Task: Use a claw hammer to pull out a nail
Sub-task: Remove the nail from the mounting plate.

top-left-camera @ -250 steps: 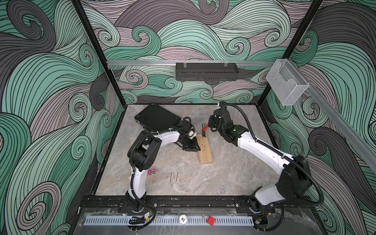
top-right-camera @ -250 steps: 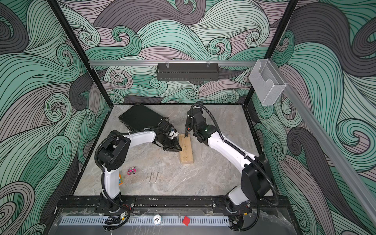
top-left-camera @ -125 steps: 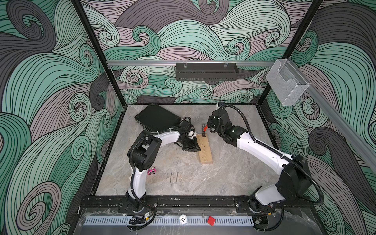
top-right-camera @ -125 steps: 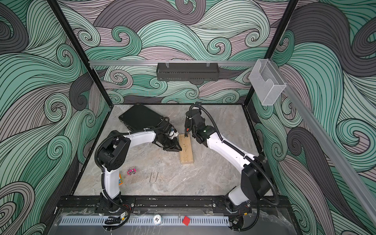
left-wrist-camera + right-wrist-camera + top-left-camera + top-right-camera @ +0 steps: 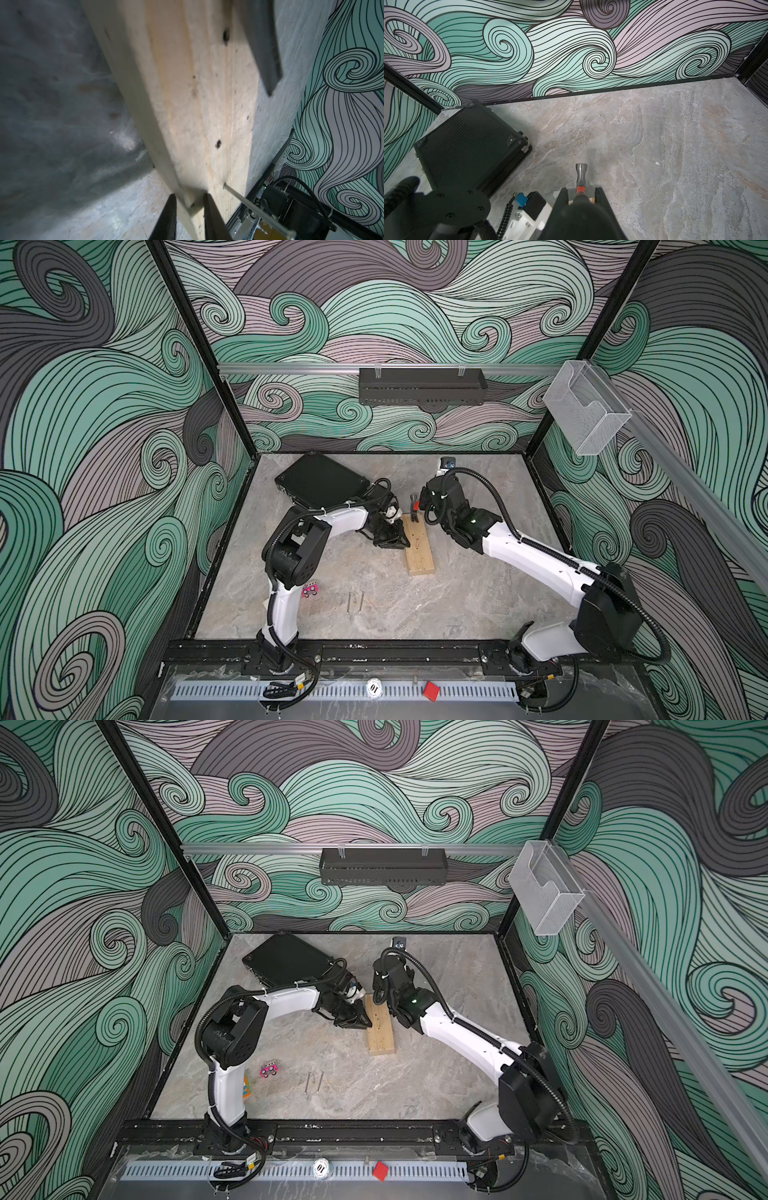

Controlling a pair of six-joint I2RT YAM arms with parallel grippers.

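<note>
We had the claw hammer (image 5: 414, 509) at the 12 o'clock end of the wood block (image 5: 420, 547), barely shifted this last second. The nail (image 5: 239, 196) stood in, so we judged no pull yet. Our right tool (image 5: 581, 190) clamped its handle, left tool (image 5: 190, 199) pinched the block's edge, and the black case (image 5: 322, 483) crowded 10 o'clock.

The one marking we can read stands on a small round white tag (image 5: 374, 688) set in the grey slotted strip (image 5: 232, 691) along the front edge. Both top views show it, and there we see two black digits on the tag (image 5: 321, 1168). We take them to be "10", though they are small and sit slightly askew. In the right wrist view the black case (image 5: 467, 149) bears a small emblem (image 5: 510, 141) near one corner, too fine for us to read.
</note>
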